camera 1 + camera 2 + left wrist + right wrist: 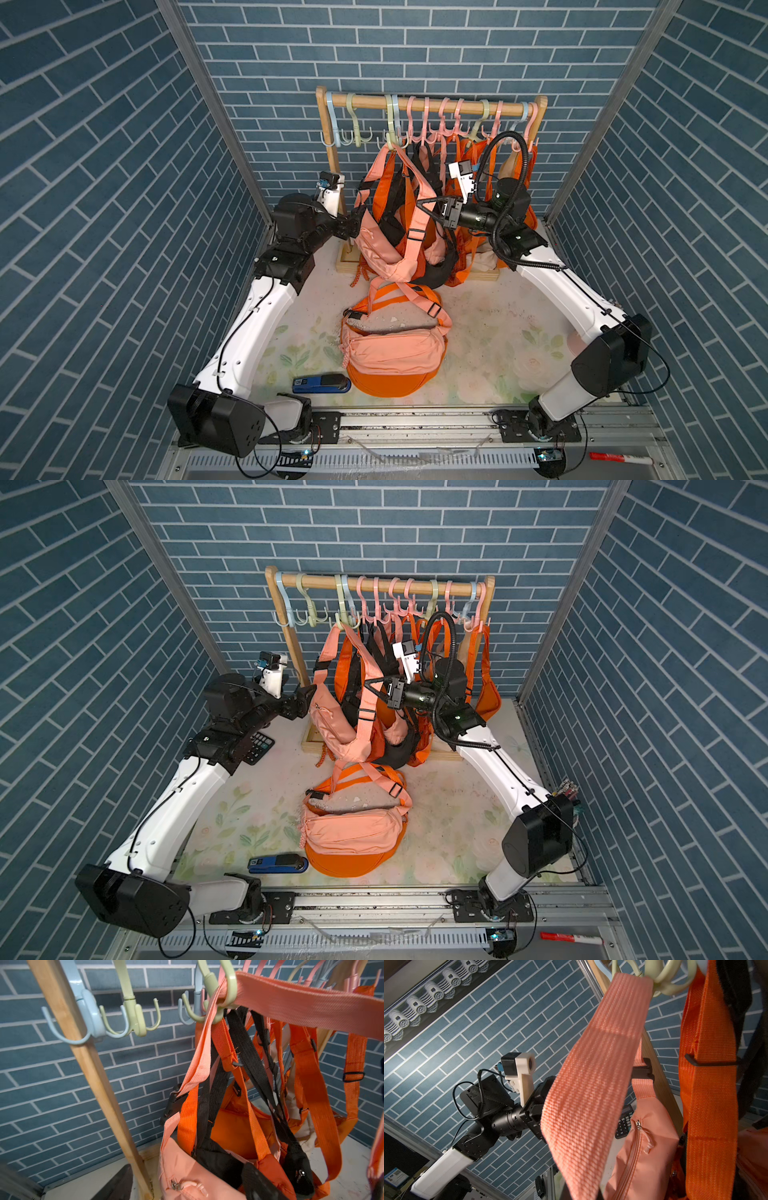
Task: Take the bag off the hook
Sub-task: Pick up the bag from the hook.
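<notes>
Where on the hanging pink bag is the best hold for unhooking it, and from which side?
The flat pink strap just below the green hook, pinched across its broad faces from the robot's side. It loops over an upturned prong, so lifting near there probably frees it. The right gripper is shut on it lower down.
</notes>
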Robot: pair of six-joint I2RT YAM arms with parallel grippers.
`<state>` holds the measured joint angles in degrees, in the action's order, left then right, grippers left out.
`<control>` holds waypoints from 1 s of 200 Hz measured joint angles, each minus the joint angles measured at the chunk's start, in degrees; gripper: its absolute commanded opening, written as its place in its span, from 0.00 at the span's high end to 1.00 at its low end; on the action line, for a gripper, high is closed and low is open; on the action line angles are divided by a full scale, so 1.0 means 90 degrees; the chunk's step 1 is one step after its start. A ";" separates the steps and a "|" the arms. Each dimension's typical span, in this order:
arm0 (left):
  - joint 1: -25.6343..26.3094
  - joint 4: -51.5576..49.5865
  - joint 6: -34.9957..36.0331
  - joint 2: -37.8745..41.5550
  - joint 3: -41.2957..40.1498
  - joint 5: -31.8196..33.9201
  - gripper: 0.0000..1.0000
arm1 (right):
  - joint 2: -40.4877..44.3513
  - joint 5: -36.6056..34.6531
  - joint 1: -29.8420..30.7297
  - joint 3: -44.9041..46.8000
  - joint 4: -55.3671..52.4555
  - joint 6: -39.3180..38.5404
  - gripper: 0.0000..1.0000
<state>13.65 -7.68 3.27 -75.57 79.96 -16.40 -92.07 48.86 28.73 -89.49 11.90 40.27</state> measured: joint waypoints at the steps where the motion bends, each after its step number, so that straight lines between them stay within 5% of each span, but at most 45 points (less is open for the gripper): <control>1: -0.0002 0.0000 0.0012 -0.0024 0.0027 -0.0022 0.14 | -0.0002 0.0000 0.0000 0.0000 0.0000 0.0000 1.00; 133: -0.0002 -0.0015 0.0061 -0.2327 0.2691 -0.1010 0.26 | -0.0311 0.0274 -0.0029 0.0000 0.0002 0.0000 1.00; 182: 0.0007 -0.0022 -0.0163 -0.3181 0.3740 -0.1307 0.46 | -0.0427 0.0367 -0.0034 -0.0005 -0.0044 -0.0002 1.00; 200: 0.0017 -0.0019 -0.0189 -0.3385 0.3905 -0.1367 0.61 | -0.0471 0.0389 -0.0034 -0.0012 -0.0061 -0.0002 1.00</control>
<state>13.80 -7.86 1.56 -106.04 115.11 -28.71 -96.31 52.36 28.42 -89.60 11.35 40.25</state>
